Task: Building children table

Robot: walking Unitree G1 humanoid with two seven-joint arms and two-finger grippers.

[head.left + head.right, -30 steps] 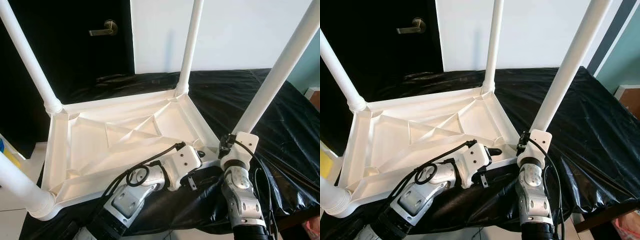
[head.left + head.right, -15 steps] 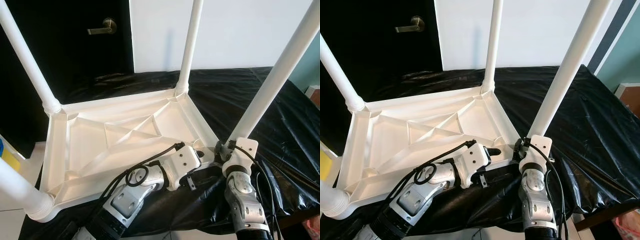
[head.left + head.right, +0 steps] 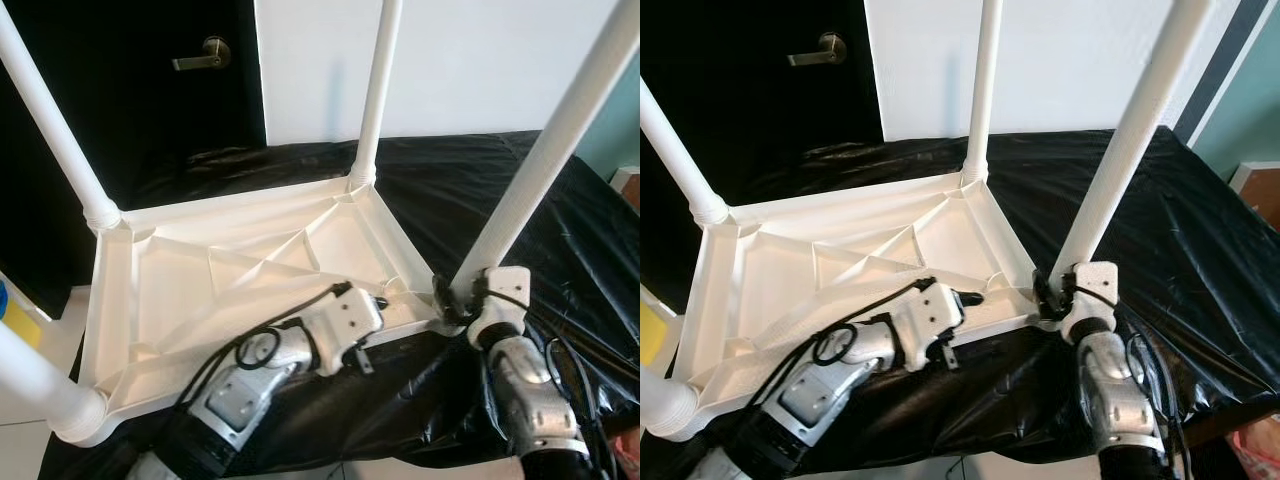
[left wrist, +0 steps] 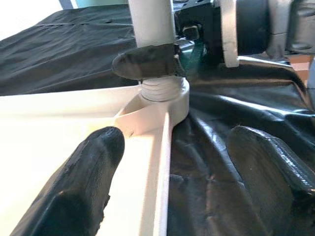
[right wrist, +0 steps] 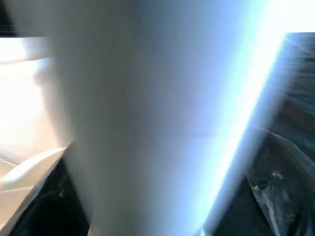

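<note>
A white children's table (image 3: 250,270) lies upside down on a black sheet, its legs pointing up. My right gripper (image 3: 450,297) is at the base of the near right leg (image 3: 540,170), shut on it just above the screw socket; one black finger (image 4: 147,61) is pressed against the leg. That leg (image 5: 147,118) is blurred and very close in the right wrist view. My left gripper (image 4: 177,140) is open, its fingers (image 4: 83,187) straddling the tabletop's rim (image 4: 157,172) next to that corner.
Three more white legs stand at the far right (image 3: 375,90), far left (image 3: 55,120) and near left (image 3: 35,375) corners. The black-covered surface (image 3: 580,250) drops off at the front and right. A dark door with a lever handle (image 3: 200,55) is behind.
My right arm has swung out to the right while its gripper stays at the leg's base. My left gripper has drawn back slightly to the left along the rim.
</note>
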